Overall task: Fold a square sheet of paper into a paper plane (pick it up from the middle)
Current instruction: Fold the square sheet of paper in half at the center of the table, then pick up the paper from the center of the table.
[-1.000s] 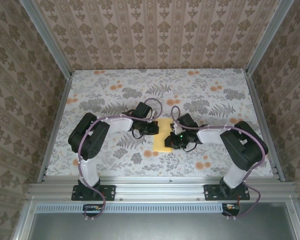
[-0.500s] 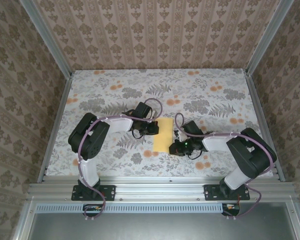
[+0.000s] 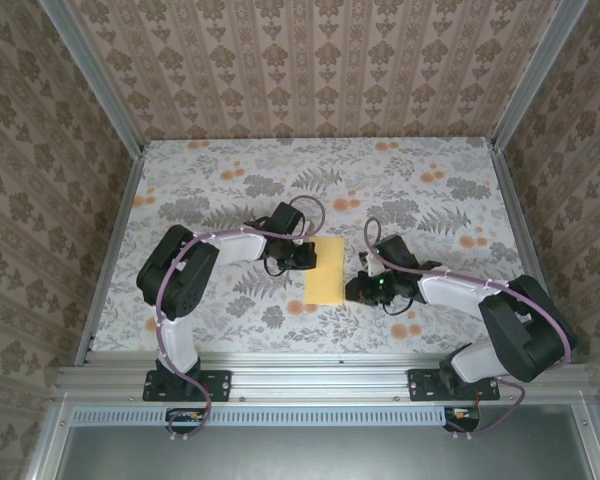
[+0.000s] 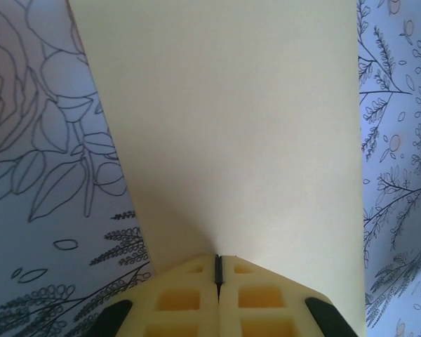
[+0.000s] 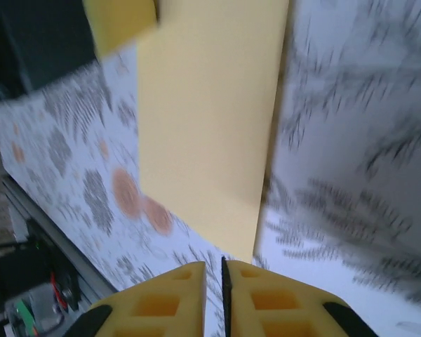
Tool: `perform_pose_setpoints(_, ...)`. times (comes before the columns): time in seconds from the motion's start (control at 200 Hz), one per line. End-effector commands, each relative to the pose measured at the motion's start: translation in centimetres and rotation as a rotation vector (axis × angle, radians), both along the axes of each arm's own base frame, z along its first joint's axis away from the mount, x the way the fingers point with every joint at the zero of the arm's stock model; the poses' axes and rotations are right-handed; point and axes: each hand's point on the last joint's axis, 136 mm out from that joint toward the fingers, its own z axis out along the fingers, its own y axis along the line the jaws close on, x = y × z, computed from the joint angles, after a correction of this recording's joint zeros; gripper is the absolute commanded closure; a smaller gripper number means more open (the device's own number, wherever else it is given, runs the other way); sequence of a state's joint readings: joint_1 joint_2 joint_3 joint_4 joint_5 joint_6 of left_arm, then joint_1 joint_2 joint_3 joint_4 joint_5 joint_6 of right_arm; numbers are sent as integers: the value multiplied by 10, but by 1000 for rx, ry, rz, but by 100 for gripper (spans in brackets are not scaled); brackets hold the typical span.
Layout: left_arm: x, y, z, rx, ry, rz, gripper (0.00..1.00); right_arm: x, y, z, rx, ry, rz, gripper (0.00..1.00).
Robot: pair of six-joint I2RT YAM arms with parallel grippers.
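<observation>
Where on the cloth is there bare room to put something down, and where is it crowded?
Free: the far strip of the floral cloth toward the back wall, and its far-right corner. Crowded: the middle, where the left gripper and right gripper flank the folded yellow paper.

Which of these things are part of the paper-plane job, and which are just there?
Part of the job: yellow paper; left pincer; right pincer.
Just there: flowered cloth; patterned walls; metal frame.
</observation>
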State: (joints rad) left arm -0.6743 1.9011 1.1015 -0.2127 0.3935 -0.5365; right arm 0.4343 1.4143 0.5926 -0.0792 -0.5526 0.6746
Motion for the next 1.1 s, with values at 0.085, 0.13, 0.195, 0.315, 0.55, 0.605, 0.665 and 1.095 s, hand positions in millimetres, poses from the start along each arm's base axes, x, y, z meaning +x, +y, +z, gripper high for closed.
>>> perform_pose_setpoints(0.085,0,6,1,51,24,-12,93,37,-13,18,7,-41,-96,75)
perform_pose_setpoints(0.13,3,4,7,41,10,-12,92,43,-13,18,7,-40,-98,71)
perform_pose_setpoints(0.195,6,1,16,28,-4,-14,90,51,-10,16,4,-39,-92,65)
perform_pose_setpoints(0.315,8,-3,27,10,-21,-19,89,65,-4,13,11,-38,-83,63)
perform_pose_setpoints(0.55,-1,-5,19,11,-6,-38,88,84,0,2,-42,-29,-49,63)
perform_pose_setpoints(0.605,-1,-4,14,17,0,-42,89,87,0,-1,-52,-25,-43,62)
perform_pose_setpoints(0.665,-1,-3,9,28,4,-43,90,90,0,-6,-66,-15,-37,61)
perform_pose_setpoints(1.095,-2,7,-16,116,18,-57,92,104,-1,-24,-128,1,-22,58)
